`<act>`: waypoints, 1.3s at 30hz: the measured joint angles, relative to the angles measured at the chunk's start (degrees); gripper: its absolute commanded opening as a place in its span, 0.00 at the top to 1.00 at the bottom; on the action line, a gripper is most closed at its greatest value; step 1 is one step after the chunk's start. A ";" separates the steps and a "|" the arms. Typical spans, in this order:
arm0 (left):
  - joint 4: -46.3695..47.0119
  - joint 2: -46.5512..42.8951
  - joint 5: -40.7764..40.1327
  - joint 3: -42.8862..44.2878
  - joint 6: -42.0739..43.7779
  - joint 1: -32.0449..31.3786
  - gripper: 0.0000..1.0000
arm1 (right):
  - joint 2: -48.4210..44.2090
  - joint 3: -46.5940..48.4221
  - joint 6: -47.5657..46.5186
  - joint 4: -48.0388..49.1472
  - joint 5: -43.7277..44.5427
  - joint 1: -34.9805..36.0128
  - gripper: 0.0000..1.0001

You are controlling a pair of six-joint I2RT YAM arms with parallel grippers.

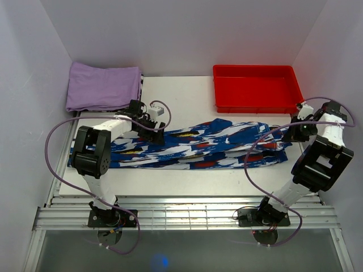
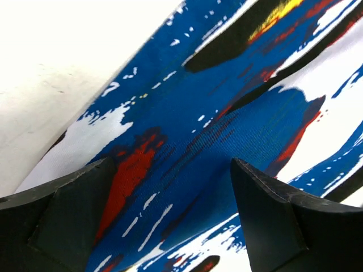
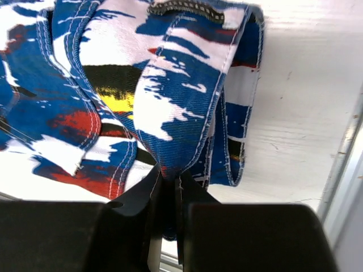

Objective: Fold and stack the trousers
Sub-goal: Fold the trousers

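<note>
Evidently the grasping stage of the first fold is in hand. The trousers lie stretched lengthwise across the middle of the tabletop, one end toward the left arm and the other toward the right. The right gripper is pinched together on a stitched edge at the right end of the trousers, with the cloth bunched in its grip and rising out of it in the wrist view. The left gripper hangs with its jaws wide apart just above the printed fabric, near the far edge of the left portion. It holds nothing, and whether it touches the cloth I cannot tell. The next move, as I judge it, calls for the left gripper to drop and close on its part of the fabric. Both arms could then lift and carry one end over the other, provided the soft cloth does not slip from the thin pinch on the right.
</note>
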 measured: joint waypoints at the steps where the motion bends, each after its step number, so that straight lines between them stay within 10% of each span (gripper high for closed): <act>1: 0.22 0.33 1.22 0.20 -0.37 0.79 0.02 | -0.48 0.48 -0.57 -0.13 0.09 0.00 0.92; 10: 1.90 1.27 6.58 -0.24 -1.29 3.65 0.02 | -0.39 -14.23 -6.47 5.01 7.39 -1.55 0.91; 14: 2.75 0.07 7.02 -1.57 0.39 3.69 0.02 | 2.16 -14.16 -7.02 4.15 7.08 -2.08 0.41; 17: 3.32 -1.97 6.97 -3.48 3.17 3.76 0.02 | 1.42 -13.25 -8.72 2.12 6.16 -1.86 0.28; 28: -4.15 -0.15 7.04 16.72 8.15 -0.76 0.03 | -6.54 1.40 -13.31 1.53 -1.73 3.74 0.24; 39: 5.27 31.39 17.62 45.94 -10.67 -11.32 0.12 | 6.56 11.21 -12.83 2.84 -7.30 17.94 0.26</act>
